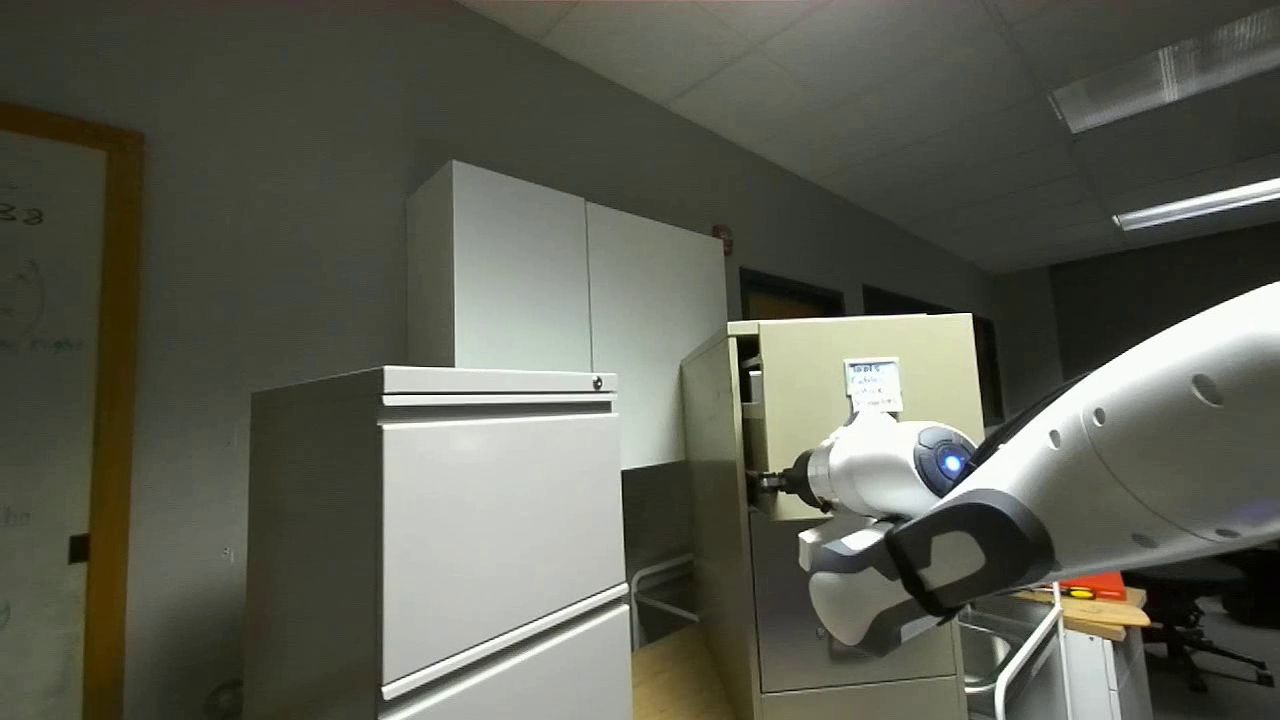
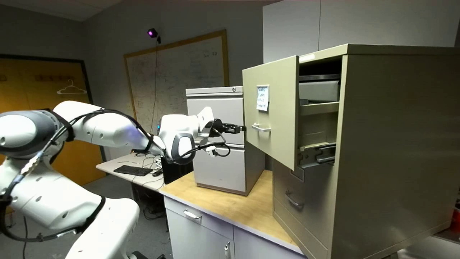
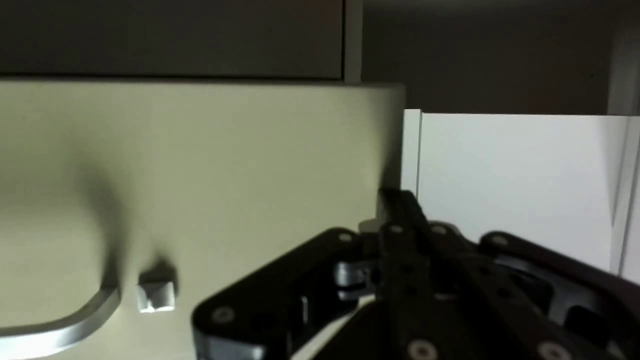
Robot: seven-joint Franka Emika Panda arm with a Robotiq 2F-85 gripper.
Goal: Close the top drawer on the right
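Note:
The top drawer is pulled partly out of the beige filing cabinet. Its cream front shows in both exterior views (image 1: 805, 400) (image 2: 282, 108) and in the wrist view (image 3: 225, 165). It bears a white label (image 2: 262, 98) and a metal handle (image 2: 260, 128). A grey box (image 2: 319, 91) shows behind the front. My gripper (image 2: 242, 128) is shut, with its fingers together. Its tips are at the front's side edge, at about handle height, away from the handle. In the wrist view the gripper (image 3: 397, 196) overlaps that edge; I cannot tell whether the tips press on it.
A light-grey drawer cabinet (image 2: 219, 169) stands on the wooden counter (image 2: 215, 198) beside the beige filing cabinet (image 2: 391, 144). White wall cupboards (image 1: 520, 270) hang behind. A lower beige drawer (image 2: 302, 194) is shut under the top one. A desk (image 2: 115, 166) stands farther back.

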